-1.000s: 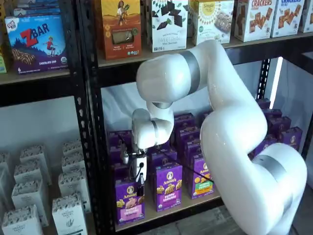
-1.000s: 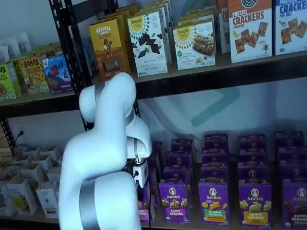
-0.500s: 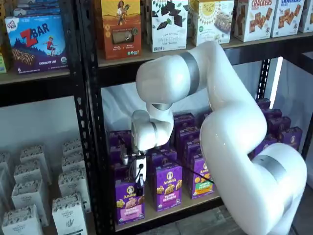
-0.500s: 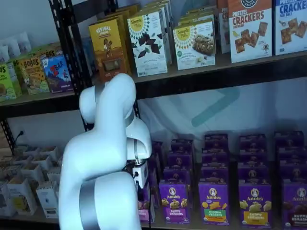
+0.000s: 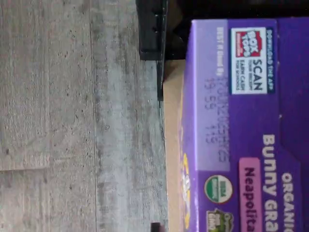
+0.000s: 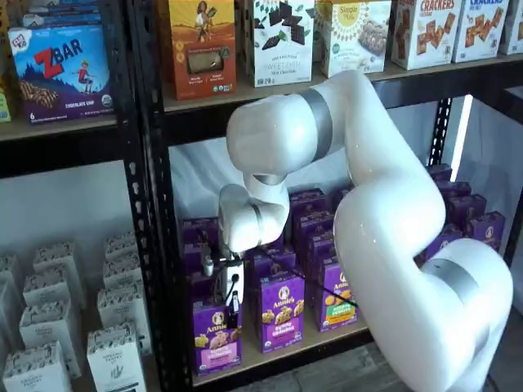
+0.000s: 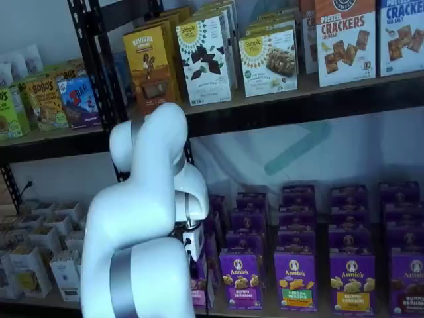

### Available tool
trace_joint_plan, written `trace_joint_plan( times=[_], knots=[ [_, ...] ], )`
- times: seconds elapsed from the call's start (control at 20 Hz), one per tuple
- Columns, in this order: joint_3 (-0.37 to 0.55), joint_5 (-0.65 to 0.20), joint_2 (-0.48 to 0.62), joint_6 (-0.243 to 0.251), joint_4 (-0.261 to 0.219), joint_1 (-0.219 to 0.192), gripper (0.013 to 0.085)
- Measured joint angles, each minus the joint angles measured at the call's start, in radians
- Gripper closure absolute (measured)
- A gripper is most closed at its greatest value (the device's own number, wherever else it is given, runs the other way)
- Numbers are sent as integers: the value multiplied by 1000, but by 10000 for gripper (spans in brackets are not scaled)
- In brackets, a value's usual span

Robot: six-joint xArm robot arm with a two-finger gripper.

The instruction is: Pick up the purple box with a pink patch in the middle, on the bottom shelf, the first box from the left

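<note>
The purple box (image 6: 216,336) with a pink band stands upright at the front left of the bottom shelf (image 6: 327,334). My gripper (image 6: 233,300) hangs at that box's top right corner. Only one black finger (image 6: 234,299) shows, side-on, so I cannot tell its state or whether it grips the box. The wrist view looks down onto the purple box (image 5: 241,135), with its pink patch and a Box Tops label, at the edge of the tan shelf board (image 5: 171,145). In a shelf view my arm hides most of the purple box (image 7: 199,291).
More purple boxes stand in rows to the right, the nearest with a purple band (image 6: 282,311). A black rack post (image 6: 155,245) rises just left of the box. White boxes (image 6: 114,355) fill the neighbouring bay. A grey plank floor (image 5: 72,121) lies below the shelf.
The gripper has stayed still at the box's top. The purple box stands in the same spot on the shelf.
</note>
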Motion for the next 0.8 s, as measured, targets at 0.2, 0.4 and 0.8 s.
trace_joint_plan(
  times=[0.2, 0.4, 0.8],
  knots=[
    [1, -1, 0, 2, -2, 1, 530],
    [15, -21, -6, 6, -8, 0, 530],
    [40, -21, -28, -6, -2, -6, 610]
  ],
)
